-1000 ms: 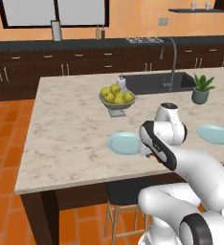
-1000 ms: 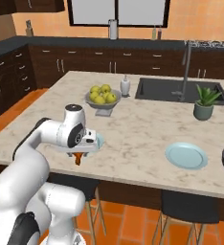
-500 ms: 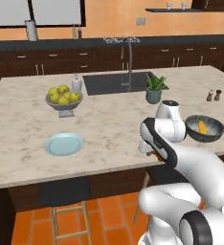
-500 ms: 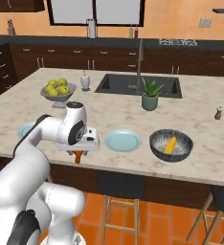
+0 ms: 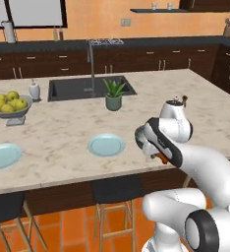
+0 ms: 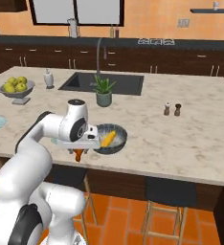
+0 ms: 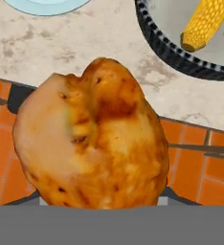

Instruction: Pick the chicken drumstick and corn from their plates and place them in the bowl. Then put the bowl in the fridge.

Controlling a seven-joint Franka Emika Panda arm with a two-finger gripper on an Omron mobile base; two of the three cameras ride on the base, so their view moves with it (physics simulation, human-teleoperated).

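We see the gripper (image 6: 78, 152) hanging just off the front edge of the pale marble-patterned desk (image 6: 190, 143), its fingers closed on the orange-brown roasted chicken drumstick (image 7: 92, 139). In the hand view the drumstick's thick meaty end looms large and hides the fingers themselves, so we cannot tell how wide they stand; the orange tiled floor (image 7: 190, 167) lies beyond it. In the right base view the drumstick (image 6: 78, 155) pokes out below the hand, just beside the round dark grey bowl (image 6: 117, 141) and lower than the bowl's rim. In the left base view a bit of the drumstick (image 5: 159, 157) shows under the white wrist.

The bowl sits on the desk near the front edge. Inside the bowl lies the short yellow-orange corn cob (image 6: 107, 139), tilted, with one end toward the bowl's near wall; the hand view shows the corn cob (image 7: 206, 21) on the ribbed light inside of the bowl (image 7: 181, 55).

Left of the bowl, two round flat pale blue plates rest on the desk, one (image 5: 106, 144) near the bowl and one (image 5: 3, 154) well apart from it. Beyond the bowl stand a small potted green plant (image 6: 104, 92) and a dark sink (image 6: 104, 82). Far to the left of the bowl we find a grey footed fruit bowl with yellow-green apples (image 6: 16, 89), and to the right of the bowl two small shakers (image 6: 172, 109).
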